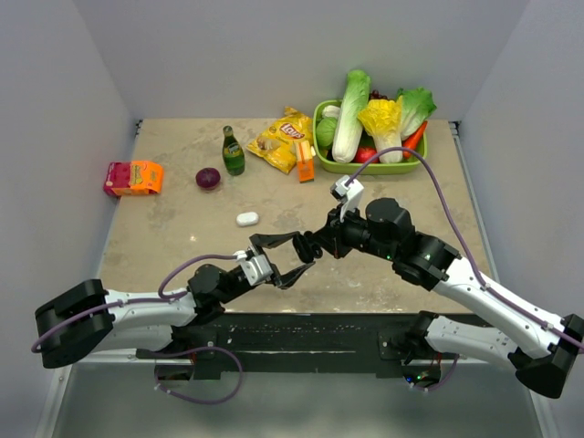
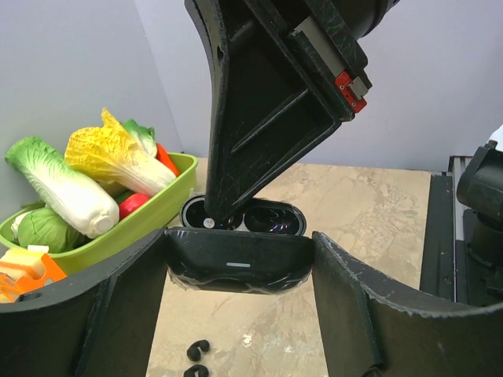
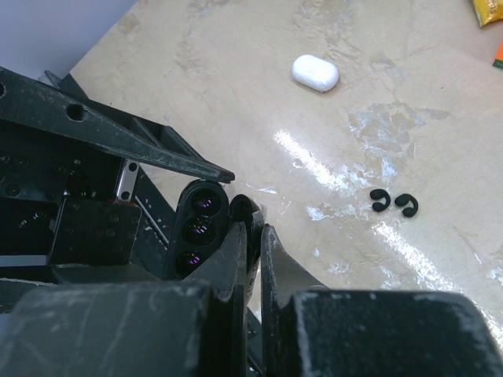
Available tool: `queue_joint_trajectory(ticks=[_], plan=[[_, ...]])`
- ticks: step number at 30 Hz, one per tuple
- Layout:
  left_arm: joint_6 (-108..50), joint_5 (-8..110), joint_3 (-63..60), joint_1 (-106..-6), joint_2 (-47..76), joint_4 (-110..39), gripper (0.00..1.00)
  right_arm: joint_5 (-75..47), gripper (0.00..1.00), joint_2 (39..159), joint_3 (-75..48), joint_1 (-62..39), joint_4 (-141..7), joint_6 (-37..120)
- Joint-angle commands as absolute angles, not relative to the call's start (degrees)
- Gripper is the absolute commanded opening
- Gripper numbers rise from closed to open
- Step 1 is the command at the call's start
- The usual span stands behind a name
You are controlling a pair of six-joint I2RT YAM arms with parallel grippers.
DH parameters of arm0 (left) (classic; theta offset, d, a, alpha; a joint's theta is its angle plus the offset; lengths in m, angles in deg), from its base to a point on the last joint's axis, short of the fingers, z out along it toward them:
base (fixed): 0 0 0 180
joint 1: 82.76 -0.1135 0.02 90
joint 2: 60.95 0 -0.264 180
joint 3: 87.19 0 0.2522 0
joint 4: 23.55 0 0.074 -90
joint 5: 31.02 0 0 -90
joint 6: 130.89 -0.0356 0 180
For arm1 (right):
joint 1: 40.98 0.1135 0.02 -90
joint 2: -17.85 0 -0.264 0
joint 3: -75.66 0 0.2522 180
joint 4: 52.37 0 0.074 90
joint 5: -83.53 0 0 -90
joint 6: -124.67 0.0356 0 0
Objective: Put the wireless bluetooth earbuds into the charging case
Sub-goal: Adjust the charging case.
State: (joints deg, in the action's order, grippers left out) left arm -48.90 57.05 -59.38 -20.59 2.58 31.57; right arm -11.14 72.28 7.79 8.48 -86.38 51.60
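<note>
Beige tabletop, charging case in left hand

Left wrist cam: the right gripper is blocking the left well of the glossy black open charging case, so whether it's pinching anything isn't showing. The lower of the two tiny black hook-shaped earbuds is getting clipped by the bottom edge. The lime-green plastic basket is running off the left side. Top cam: the case is getting lost among black parts mid-frame.
</note>
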Motion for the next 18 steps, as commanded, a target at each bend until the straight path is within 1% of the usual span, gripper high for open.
queue_joint_trajectory(ticks=[1, 3, 4, 13, 18], plan=[[-46.16, 61.35, -59.54, -20.98, 3.21, 29.92, 0.68, -12.09, 0.00, 70.93, 3.27, 8.07, -85.02, 47.76], [-46.08, 61.53, -59.54, -20.98, 3.21, 29.92, 0.74, -12.36, 0.00, 71.11, 2.92, 8.16, -85.11, 47.85], [-45.99, 61.62, -59.54, -20.98, 3.21, 29.84, 1.00, -12.45, 0.00, 71.11, 2.83, 8.16, -85.29, 47.85], [-45.81, 63.29, -60.15, -20.98, 2.51, 30.19, 1.00, -12.10, 0.00, 71.37, 2.66, 8.24, -85.64, 47.77], [-42.93, 63.38, -60.59, -20.98, 1.46, 29.05, 1.00, -7.98, 0.00, 70.85, 2.04, 8.42, -86.34, 45.40]])
